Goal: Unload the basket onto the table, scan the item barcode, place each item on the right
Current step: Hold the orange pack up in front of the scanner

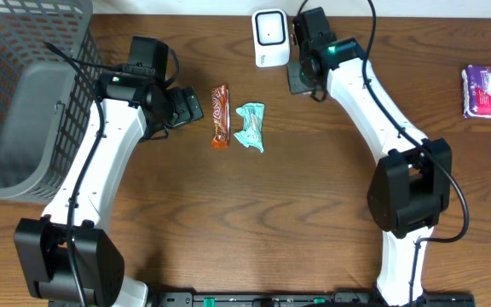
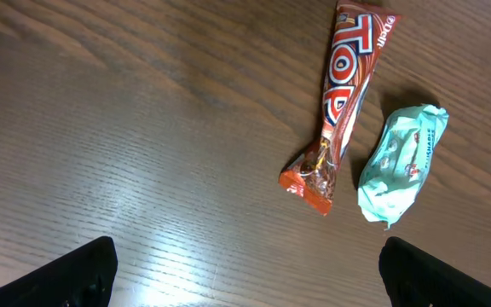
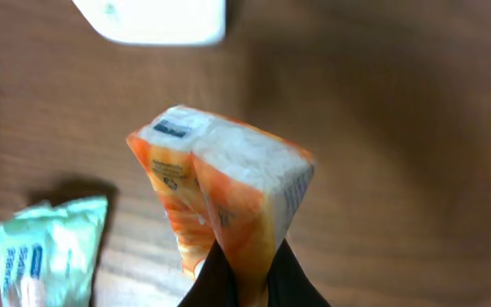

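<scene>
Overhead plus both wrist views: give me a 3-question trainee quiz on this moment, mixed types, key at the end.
1. True or false: the left gripper is open, and the candy bar lies loose ahead of it.
2. What is the right gripper pinching? A) an orange packet B) a bottle C) a sponge
3. Fill in: the white scanner stands right beside the ___ gripper.

Key: 1 true; 2 A; 3 right.
</scene>
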